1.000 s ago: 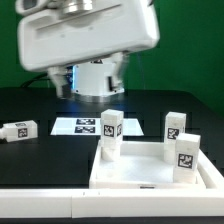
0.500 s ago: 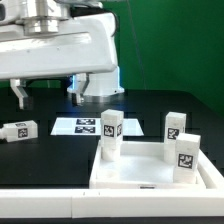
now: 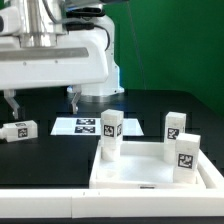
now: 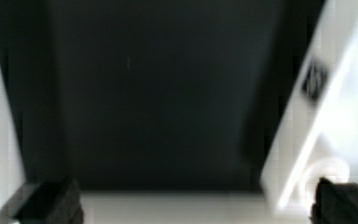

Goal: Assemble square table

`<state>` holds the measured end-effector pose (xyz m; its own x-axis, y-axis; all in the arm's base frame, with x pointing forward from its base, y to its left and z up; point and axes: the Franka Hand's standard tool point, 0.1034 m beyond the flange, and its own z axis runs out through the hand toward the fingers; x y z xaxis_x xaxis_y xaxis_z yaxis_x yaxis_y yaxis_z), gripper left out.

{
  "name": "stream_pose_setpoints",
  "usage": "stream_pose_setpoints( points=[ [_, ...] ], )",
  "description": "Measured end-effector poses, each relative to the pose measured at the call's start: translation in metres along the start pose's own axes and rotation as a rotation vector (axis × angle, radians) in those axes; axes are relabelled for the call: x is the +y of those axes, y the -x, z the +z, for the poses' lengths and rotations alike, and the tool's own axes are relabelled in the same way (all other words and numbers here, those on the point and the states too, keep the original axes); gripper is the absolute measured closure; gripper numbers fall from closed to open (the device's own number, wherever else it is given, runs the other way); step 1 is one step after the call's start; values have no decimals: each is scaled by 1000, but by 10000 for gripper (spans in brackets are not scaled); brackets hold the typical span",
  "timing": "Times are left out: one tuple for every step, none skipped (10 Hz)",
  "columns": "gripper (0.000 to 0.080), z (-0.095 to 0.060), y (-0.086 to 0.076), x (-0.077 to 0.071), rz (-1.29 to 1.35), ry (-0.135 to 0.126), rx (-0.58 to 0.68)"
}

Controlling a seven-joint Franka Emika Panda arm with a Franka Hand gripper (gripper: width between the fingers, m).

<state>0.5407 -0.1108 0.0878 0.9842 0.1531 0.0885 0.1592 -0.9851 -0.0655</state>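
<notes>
Pincer (image 3: 42, 101) swung left, open above bare table (image 3: 45, 150).

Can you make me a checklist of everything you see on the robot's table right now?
Surface: black table, mostly bare.
Job's things: white square top with three legs standing upright in it. A fourth leg lies on its side, apart, toward the exterior view's left.
Clutter: nothing seen; only the marker board lying flat.
Hand: the hand is open, empty, hanging above bare table.
Cables: a black one on the robot arm, a thin wire before the backdrop.
Surroundings: green backdrop, white robot base.
</notes>
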Motion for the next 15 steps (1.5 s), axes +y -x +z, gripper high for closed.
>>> stream_pose_setpoints(
  points=[
    [150, 6, 9, 6, -63, -12, -31],
    [150, 12, 17, 11, -104, 18, -13],
    [150, 12, 20, 5, -176, 85, 39],
    [150, 13, 25, 4, -259, 72, 16],
    [150, 13, 25, 7, -303, 79, 11],
    [150, 13, 27, 8, -376, 81, 1],
    [150, 13, 35, 9, -576, 76, -29],
    [150, 13, 45, 8, -714, 60, -70],
    [150, 16, 55, 9, -830, 33, -118],
    [150, 17, 66, 16, -922, 3, -147],
    [150, 15, 72, 27, -947, -11, -154],
    [150, 15, 71, 29, -999, -4, -166],
    [150, 15, 72, 29, -1039, -8, -169],
    [150, 15, 73, 30, -1101, -11, -175],
    [150, 15, 81, 35, -1221, -27, -178]
  ],
)
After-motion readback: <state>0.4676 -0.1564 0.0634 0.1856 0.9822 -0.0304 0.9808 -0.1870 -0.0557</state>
